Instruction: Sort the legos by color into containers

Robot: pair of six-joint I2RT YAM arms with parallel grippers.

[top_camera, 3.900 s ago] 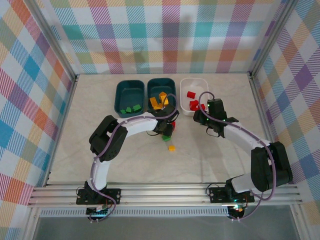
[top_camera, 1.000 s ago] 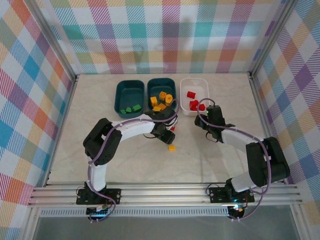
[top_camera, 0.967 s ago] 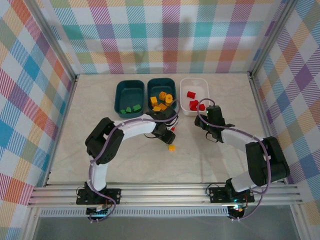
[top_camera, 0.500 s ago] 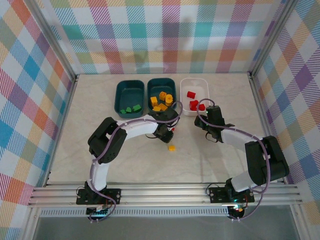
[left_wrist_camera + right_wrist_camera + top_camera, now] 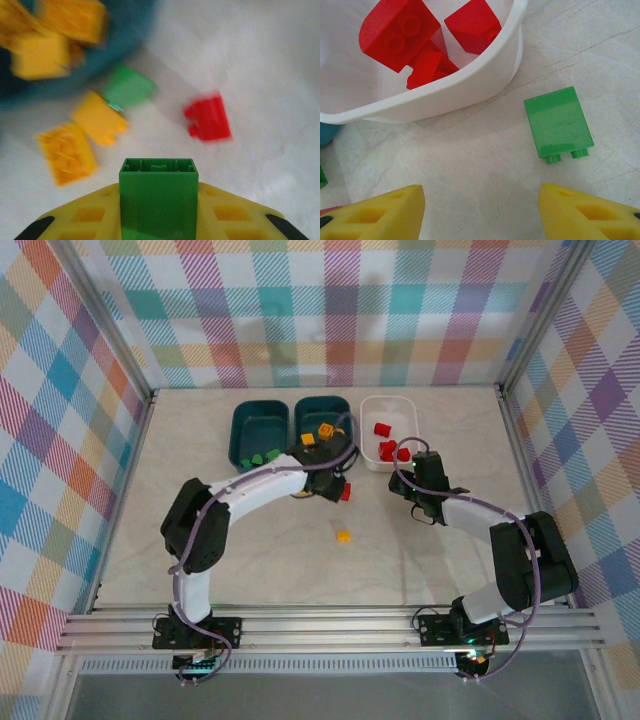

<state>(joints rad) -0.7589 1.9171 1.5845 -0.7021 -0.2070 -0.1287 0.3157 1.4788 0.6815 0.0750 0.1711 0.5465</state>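
Note:
My left gripper [image 5: 158,212] is shut on a green lego [image 5: 158,192], held upright above the table. In the top view this gripper [image 5: 325,470] hovers at the front edge of the middle teal container [image 5: 299,412], which holds yellow legos [image 5: 325,430]. Below it lie a red lego [image 5: 207,120], a green one [image 5: 127,90] and two yellow ones [image 5: 97,117]. My right gripper [image 5: 482,210] stands open over bare table beside the white container [image 5: 470,85], which holds red legos [image 5: 400,32]. A green lego [image 5: 558,125] lies flat just ahead of it.
The left teal container [image 5: 236,435] holds green legos [image 5: 262,457]. A red lego [image 5: 346,491] and a yellow lego [image 5: 343,536] lie loose mid-table. Plaid walls enclose the table on three sides.
The left gripper closed on the green lego and carried it up and back toward the containers. The right arm has lowered its gripper a little.

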